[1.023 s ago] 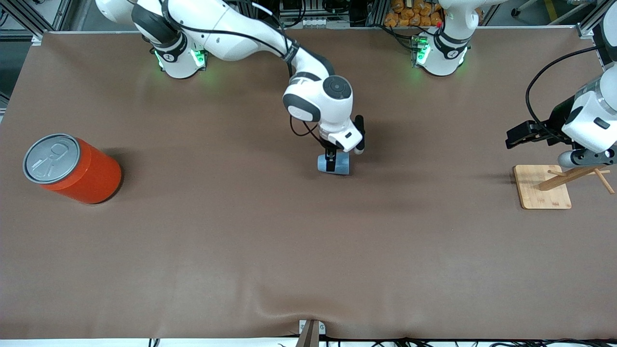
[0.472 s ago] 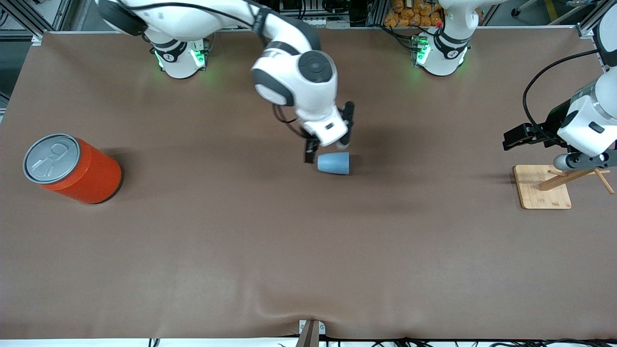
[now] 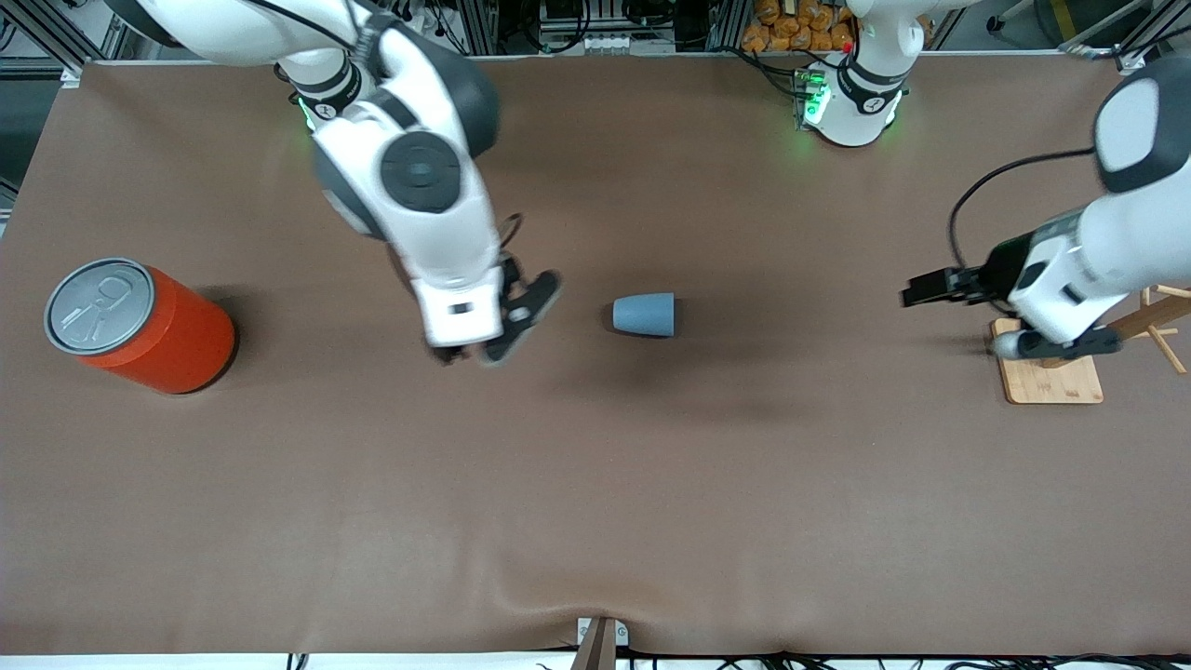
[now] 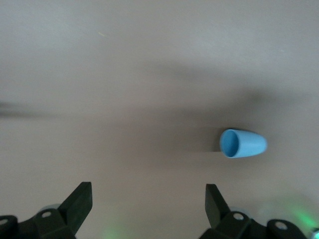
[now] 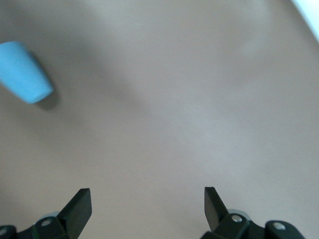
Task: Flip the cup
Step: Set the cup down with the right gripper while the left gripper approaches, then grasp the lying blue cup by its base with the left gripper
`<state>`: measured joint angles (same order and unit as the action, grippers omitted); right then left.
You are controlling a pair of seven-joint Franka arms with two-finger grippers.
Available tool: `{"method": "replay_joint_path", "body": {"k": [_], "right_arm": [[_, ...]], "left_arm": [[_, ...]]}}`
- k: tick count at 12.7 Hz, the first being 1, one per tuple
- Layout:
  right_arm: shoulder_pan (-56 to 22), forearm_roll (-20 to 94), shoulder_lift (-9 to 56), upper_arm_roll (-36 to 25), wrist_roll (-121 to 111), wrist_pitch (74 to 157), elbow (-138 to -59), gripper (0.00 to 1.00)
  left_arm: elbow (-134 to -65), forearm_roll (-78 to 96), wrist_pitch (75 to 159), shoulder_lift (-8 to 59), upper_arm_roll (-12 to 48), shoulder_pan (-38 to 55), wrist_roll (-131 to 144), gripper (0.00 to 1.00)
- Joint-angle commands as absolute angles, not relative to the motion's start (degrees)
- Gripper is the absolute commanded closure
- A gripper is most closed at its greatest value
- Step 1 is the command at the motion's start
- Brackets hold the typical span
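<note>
Front view, near to far. The brown table cover [image 3: 595, 484] is bare across its near half.

Wooden stand [image 3: 1047, 372]: flat bamboo base with slanted pegs, at the left arm's end of the table, roughly 3 o'clock from table centre.

Orange can [image 3: 140, 326]: grey pull-tab lid, upright, at the right arm's end, roughly 9 o'clock from centre.

Cup [image 3: 644, 314]: light blue, lying on its side on the cover near mid-table, about 12 o'clock from centre. Its wide end points toward the left arm's end of the table, its narrow end toward the right arm's end. Nothing touches it. In the left wrist view the cup [image 4: 242, 143] shows its open mouth toward that camera, interior a brighter blue. In the right wrist view the cup [image 5: 22, 72] shows its closed narrow end, with a small shadow beneath.

Right gripper [image 3: 479, 349]: up in the air over bare cover, between can and cup, at about 9 o'clock from the cup and apart from it. Jaws released, holding nothing; the right wrist view shows both fingers [image 5: 79, 204] spread with only table between them.

Left gripper [image 3: 916, 290]: in the air over bare cover just beside the wooden stand, at about 3 o'clock from the cup and well apart from it. Jaws released, empty; fingers [image 4: 79, 199] spread wide in the left wrist view.
</note>
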<state>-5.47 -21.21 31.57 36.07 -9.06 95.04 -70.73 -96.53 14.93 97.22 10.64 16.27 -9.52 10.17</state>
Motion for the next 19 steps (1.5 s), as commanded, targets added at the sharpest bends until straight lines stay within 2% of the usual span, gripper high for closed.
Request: {"method": "replay_joint_path", "body": {"k": [1,4,6,9,11,13,15,17,19], "right_arm": [[-3.71,-10.77,26.38,25.00,-7.56,95.09,-71.10,0.00],[-0.27,-9.23,24.96,22.42,-2.94,94.75,-70.93,0.00],[2.45,-8.44,24.70,21.19,4.82,92.30,-67.52,0.00],[2.20,-3.97,23.39,9.34,5.01,88.95,-63.11,0.00],[2.37,-2.90,19.70,7.48,7.28,86.42,-64.42,0.00],[2.55,-0.11,14.01,5.81,19.55,87.34,-71.85,0.00],[2.20,1.93,5.32,2.65,21.00,94.88,-85.18,0.00],[1.94,2.02,-1.64,0.09,21.01,103.32,-97.94,0.00],[1.85,2.02,-4.29,-0.70,21.00,103.89,-102.81,0.00]], "left_arm": [[-104.74,20.73,105.96,10.63,17.04,-8.53,9.49,0.00],[-108.27,22.92,113.00,14.05,18.80,-6.95,9.49,0.00],[-110.30,33.52,118.89,16.25,20.90,-6.77,9.14,0.00],[-111.26,38.57,121.63,19.94,23.11,-6.77,8.01,0.00],[-114.42,44.52,125.14,20.04,23.99,-6.85,0.84,0.00],[-117.84,55.40,128.13,20.74,24.26,-6.59,-10.57,0.06],[-120.40,64.03,129.99,22.93,24.26,-6.06,-25.41,0.06],[-120.59,68.45,129.99,28.36,24.26,-6.68,-39.21,0.17],[-120.59,73.63,129.99,31.54,24.26,-6.86,-46.73,0.21]]}}
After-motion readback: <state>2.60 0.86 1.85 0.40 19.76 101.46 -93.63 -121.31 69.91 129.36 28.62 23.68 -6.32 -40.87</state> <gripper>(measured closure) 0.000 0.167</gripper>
